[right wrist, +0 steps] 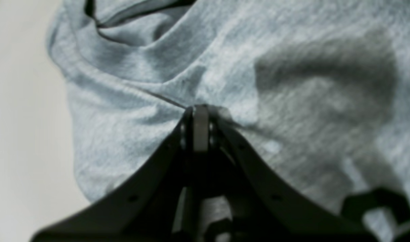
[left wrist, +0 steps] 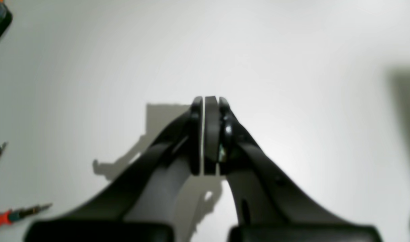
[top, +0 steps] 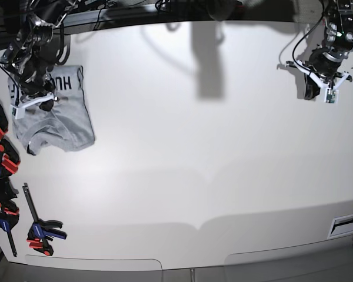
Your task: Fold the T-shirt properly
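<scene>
T-shirt (right wrist: 292, 101): in the right wrist view it fills nearly the whole frame, and the right gripper (right wrist: 201, 116) has its jaws pressed together with the tips at a crease of the grey cloth; a small pinch of fabric seems caught there, though the blur leaves that a judgement. In the left wrist view the left gripper (left wrist: 210, 102) is also fully closed, holding nothing, over bare white table (left wrist: 292, 67), with two screwdriver tips (left wrist: 27, 211) at the lower left edge. In the base view the T-shirt (top: 65, 126) lies bunched at the upper left of the frame, directly under the right gripper (top: 32, 103), its long axis running roughly top to bottom of the frame, black lettering (top: 69, 82) showing at its upper edge. The left gripper (top: 317, 88) hangs at the upper right, well apart from the cloth, so the right arm is far the nearer. Count: one T-shirt, two grippers, several red and blue clamps (top: 41, 232) along the left edge, more than I can count surely.
</scene>
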### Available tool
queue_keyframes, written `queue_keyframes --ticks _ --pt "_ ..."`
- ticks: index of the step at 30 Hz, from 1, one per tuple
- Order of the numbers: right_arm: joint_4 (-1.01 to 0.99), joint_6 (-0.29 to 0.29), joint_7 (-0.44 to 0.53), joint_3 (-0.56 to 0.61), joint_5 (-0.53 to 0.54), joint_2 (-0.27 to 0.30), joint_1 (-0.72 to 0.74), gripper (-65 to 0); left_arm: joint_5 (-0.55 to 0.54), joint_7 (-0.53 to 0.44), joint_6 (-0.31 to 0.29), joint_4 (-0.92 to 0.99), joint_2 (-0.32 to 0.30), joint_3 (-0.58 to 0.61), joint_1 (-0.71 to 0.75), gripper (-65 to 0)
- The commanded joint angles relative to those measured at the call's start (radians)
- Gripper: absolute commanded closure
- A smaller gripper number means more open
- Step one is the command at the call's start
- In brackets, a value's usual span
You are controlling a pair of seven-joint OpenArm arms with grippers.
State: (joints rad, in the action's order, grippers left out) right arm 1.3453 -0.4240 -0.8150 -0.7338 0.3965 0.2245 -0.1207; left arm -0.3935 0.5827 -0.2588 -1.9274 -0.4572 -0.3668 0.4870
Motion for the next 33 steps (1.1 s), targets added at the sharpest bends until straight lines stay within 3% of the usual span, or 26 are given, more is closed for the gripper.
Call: queue_keyframes --ticks 1,5,8,12,16,19,22,24,28,30,33 --pt "0.053 0.012 -0.043 0.000 -0.014 0.021 0.000 0.0 -0.009 -0.040 0.004 -0.030 -0.014 -0.007 -0.011 0.0" --pt "0.269 0.008 -0.072 0.000 0.024 0.037 0.039 0.0 -0.008 -0.051 0.004 -0.077 -0.014 -0.007 -0.040 0.0" --pt "0.417 -0.053 -0.156 0.000 0.055 0.035 0.021 0.0 0.012 -0.009 0.004 -0.163 -0.014 -0.009 -0.029 0.0" --pt "0.605 -0.078 -0.194 -0.002 0.126 0.010 -0.164 0.0 0.045 0.024 0.005 -0.309 -0.013 -0.061 0.090 0.0" --pt "0.825 -0.084 -0.195 -0.048 0.165 -0.070 -0.387 0.0 0.043 0.088 0.004 -0.411 -0.006 -0.146 0.252 0.0" --pt "0.916 -0.121 -0.196 -0.089 0.219 -0.137 -0.537 0.0 0.003 0.130 0.004 -0.421 -0.005 -0.184 0.386 0.0" --pt "0.910 -0.147 -0.212 -0.087 0.243 -0.196 -0.668 0.0 -0.084 0.148 0.004 -0.386 -0.005 -0.182 0.534 0.0" --pt "0.867 -0.149 -0.258 -0.069 0.244 -0.201 -0.729 0.0 -0.139 0.145 0.000 -0.332 -0.006 -0.178 0.624 0.0" --pt "0.660 -0.149 -0.258 -0.039 0.277 -0.159 -0.799 0.0 -0.177 0.111 -0.048 -0.152 -0.006 -0.131 0.727 0.0" --pt "0.520 -0.180 -0.251 -0.009 0.314 -0.131 -0.814 0.0 -0.176 0.080 -0.077 -0.023 -0.006 -0.093 0.735 0.0" --pt "0.285 -0.220 -0.207 0.081 0.321 -0.090 -0.816 0.0 -0.176 -0.033 -0.111 0.201 -0.007 -0.024 0.711 0.0"
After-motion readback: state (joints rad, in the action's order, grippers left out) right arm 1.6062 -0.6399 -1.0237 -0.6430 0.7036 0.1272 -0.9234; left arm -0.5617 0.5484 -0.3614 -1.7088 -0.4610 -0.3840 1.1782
